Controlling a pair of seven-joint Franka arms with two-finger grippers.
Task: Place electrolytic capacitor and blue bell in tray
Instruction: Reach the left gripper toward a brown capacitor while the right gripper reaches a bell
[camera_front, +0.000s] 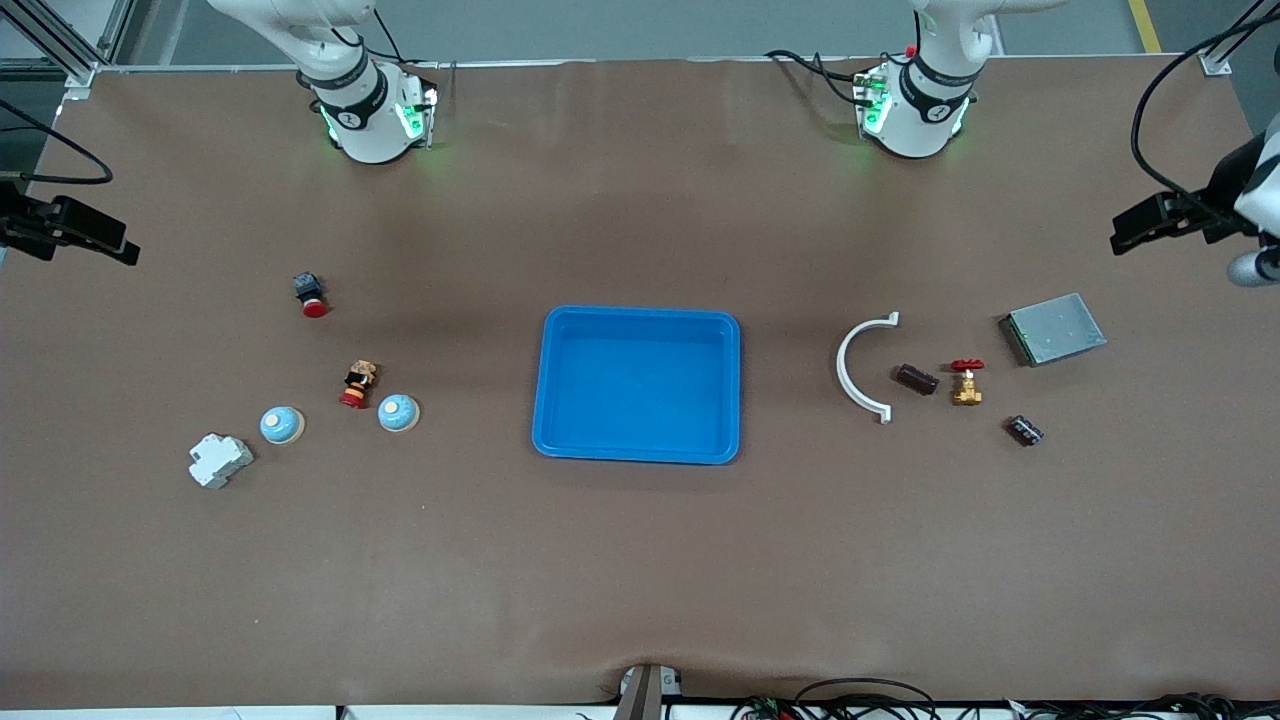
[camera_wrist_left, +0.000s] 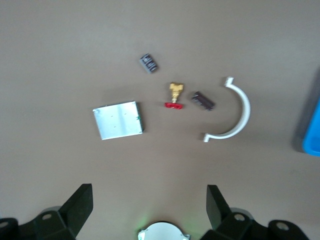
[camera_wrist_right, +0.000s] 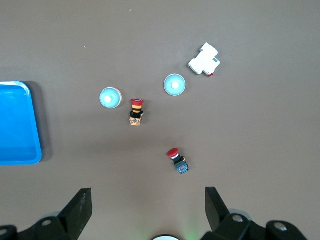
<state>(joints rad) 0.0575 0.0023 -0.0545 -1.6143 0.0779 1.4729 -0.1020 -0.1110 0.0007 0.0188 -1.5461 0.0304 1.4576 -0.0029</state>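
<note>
The left arm moves and the right arm waits, the left pincer spread over the worktop's left-arm end and the right pincer spread over its right-arm end. The tray lies at mid-worktop, long axis running between those ends. A dark capacitor lies tilted beside a white bracket; two blue bells sit upright.

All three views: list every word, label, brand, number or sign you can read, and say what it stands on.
None can be read.
Tray: plain blue, no marking.
Grey flat box: no readable label.
Two dark capacitors: any printing too small to read.
White block: any marking too small.
</note>
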